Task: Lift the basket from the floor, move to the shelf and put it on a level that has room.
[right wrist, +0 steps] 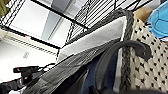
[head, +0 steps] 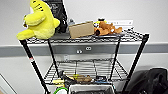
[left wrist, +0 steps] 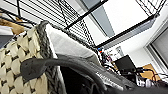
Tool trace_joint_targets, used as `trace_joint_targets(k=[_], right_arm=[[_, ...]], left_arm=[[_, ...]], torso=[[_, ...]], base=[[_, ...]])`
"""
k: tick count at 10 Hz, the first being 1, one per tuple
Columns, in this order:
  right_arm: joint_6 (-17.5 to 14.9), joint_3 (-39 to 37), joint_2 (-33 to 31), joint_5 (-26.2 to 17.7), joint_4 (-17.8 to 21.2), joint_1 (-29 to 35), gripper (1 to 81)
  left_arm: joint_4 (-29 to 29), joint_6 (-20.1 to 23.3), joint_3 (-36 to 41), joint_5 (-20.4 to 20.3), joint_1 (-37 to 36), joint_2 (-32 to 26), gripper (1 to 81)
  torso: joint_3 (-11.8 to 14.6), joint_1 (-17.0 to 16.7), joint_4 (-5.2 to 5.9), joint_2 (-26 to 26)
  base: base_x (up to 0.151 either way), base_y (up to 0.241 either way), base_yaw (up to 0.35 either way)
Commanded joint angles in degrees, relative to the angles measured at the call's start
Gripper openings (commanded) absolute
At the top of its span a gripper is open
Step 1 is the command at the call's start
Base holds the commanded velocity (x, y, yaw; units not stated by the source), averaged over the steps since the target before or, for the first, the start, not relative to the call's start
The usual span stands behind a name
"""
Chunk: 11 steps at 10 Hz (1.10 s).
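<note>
The basket [head: 91,88] shows its whitish rim at the lower edge of the head view, raised in front of the shelf [head: 136,60]. The level [head: 87,68], the second tier's flat wire grid, looks mostly bare. In the left wrist view the basket's woven beige side [left wrist: 15,65] and dark loop handle [left wrist: 62,63] are very close. The right wrist view has the other woven side [right wrist: 150,67] and handle [right wrist: 120,50] just as close. I cannot make out how either gripper stands.
The top tier carries a yellow plush [head: 40,21], a brown cardboard box [head: 81,29], an orange plush [head: 106,28] and a dark bag [head: 58,15]. Small things [head: 77,78] lie low by the level's front edge. A black bag [head: 152,80] sits right of the shelf.
</note>
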Motion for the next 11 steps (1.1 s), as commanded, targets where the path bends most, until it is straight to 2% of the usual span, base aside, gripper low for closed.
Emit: trace_joint_targets(k=[1,3,11], right_arm=[[0.59,7.20,-2.52,1.23,4.02,9.62,1.0],[0.59,8.77,-4.35,0.96,4.54,11.64,1.0],[0.59,11.76,-6.47,-0.44,11.65,21.40,1.0]], left_arm=[[1.36,-2.11,7.36,0.02,-9.34,-2.79,1.0],[1.27,-3.15,9.64,-0.06,-11.36,-4.28,1.0],[1.27,-8.61,12.20,0.46,-18.65,-6.22,1.0]], torso=[[0.00,0.00,0.00,0.00],[0.00,0.00,0.00,0.00],[0.00,0.00,0.00,0.00]], base=[[0.000,0.000,0.000],[0.000,0.000,0.000],[0.000,0.000,0.000]])
